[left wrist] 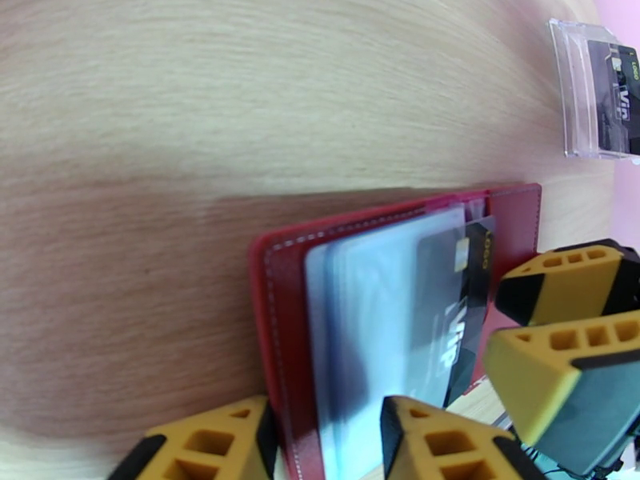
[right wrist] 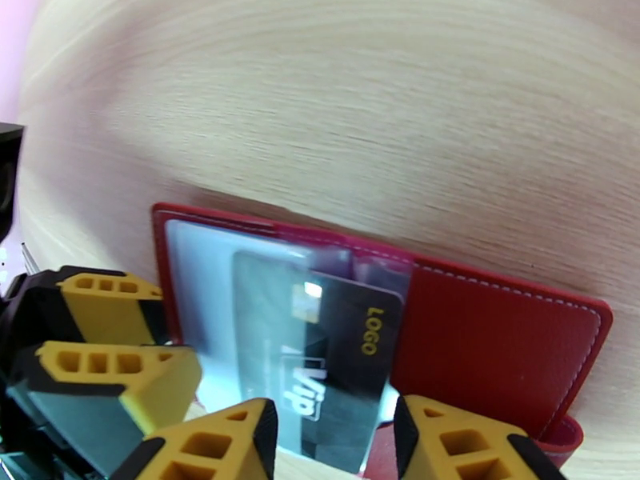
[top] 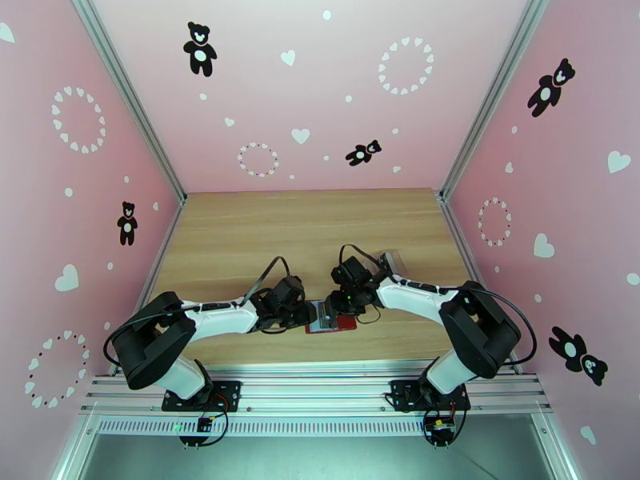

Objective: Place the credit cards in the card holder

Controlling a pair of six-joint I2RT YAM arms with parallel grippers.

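Yellow-tipped right fingers (right wrist: 232,446), lowest in the right wrist view, stand one at each long edge of the credit card (right wrist: 344,370). They appear to pinch its near end across the width. The contact sits at the frame's edge, so the grip is judged, not plainly shown.

Ahead of them the dark grey card, lettered Vip and LOGO, lies face up. Its left half is already under a clear pocket of the card holder (right wrist: 496,346), and its right half projects out. As that view gives it, the card's long axis points straight away from the right fingers, along the pocket's mouth.

From the other arm's side, the left fingers (left wrist: 436,446) close on the holder itself. One is outside the red cover and the other is against the stack of clear pockets, pinching cover and pockets together.

The holder lies open on the wooden counter (right wrist: 360,114), between the two arm bases and near the counter's front edge. Farther back on the right arm's side, apart from the holder, lies a clear plastic case (left wrist: 596,98) with dark Vip-lettered contents.

Judgement: insertion is part done. The coming move belongs to the right arm: a push across the card's long axis, into the pocket, while the left arm steadies the holder. A skewed card would likely catch on the pocket mouth.
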